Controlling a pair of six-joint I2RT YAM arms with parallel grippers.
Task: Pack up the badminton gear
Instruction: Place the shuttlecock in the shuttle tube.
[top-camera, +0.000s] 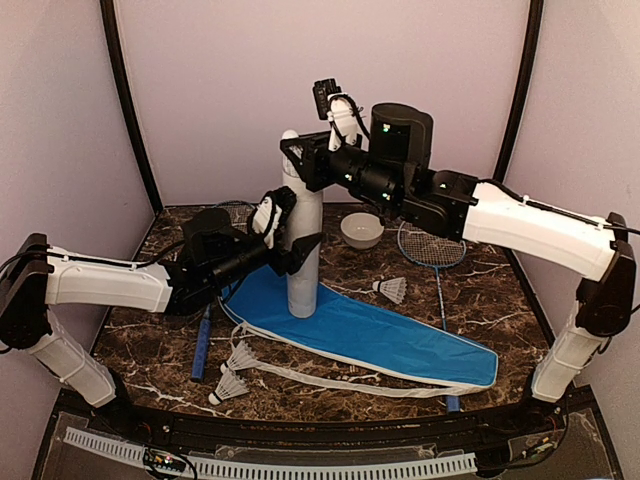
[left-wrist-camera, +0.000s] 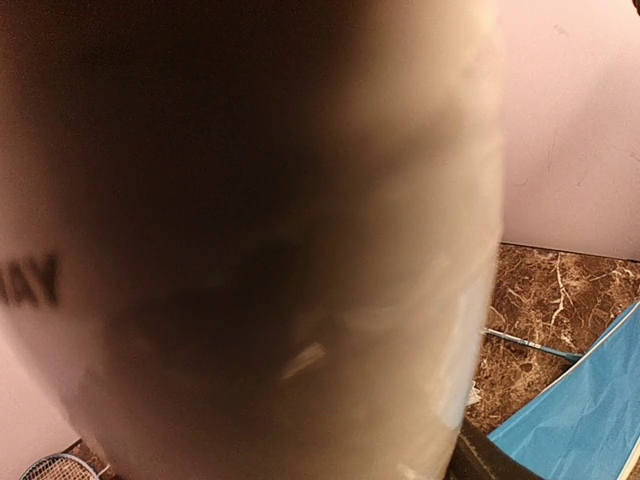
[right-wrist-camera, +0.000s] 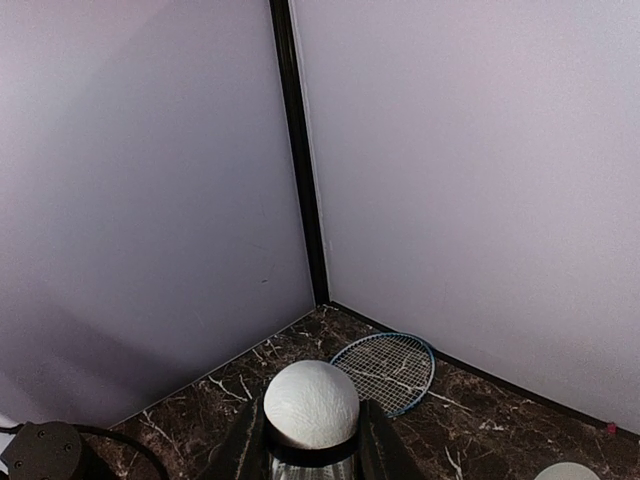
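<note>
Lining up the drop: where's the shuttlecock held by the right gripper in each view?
Top external: shuttlecock above centre, at the white tube top.
Left wrist: not in it; the tube fills it.
Right wrist: bottom centre, between the fingers.
Shared landmark: brown marble table.

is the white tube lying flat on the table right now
No, the white tube stands upright with its base on the blue racket cover, the left gripper around its middle.
</note>
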